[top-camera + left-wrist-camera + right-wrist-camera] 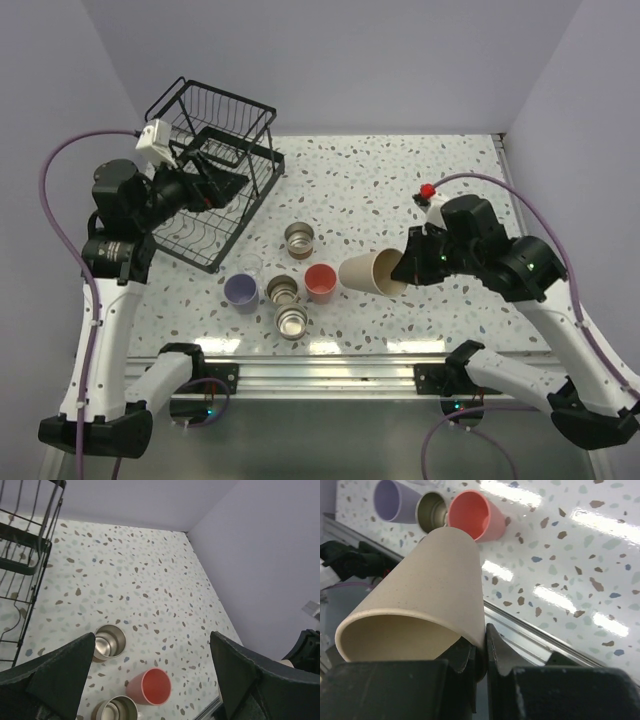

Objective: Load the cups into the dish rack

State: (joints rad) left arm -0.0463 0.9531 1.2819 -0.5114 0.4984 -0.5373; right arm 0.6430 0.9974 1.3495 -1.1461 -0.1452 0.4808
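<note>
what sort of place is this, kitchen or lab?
Likely a lab cell, not a kitchen: bare lavender walls around a speckled table, an aluminium rail at its edge, plus a dish rack and cups staged.

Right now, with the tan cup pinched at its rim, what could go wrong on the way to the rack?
1. The right gripper grips only the rim wall of the tan cup, which hangs sideways; it may pivot or slip.
2. The red cup and steel cups stand between it and the rack; a low carry could knock them.
3. The open left gripper sits at the rack and may block the drop.
</note>
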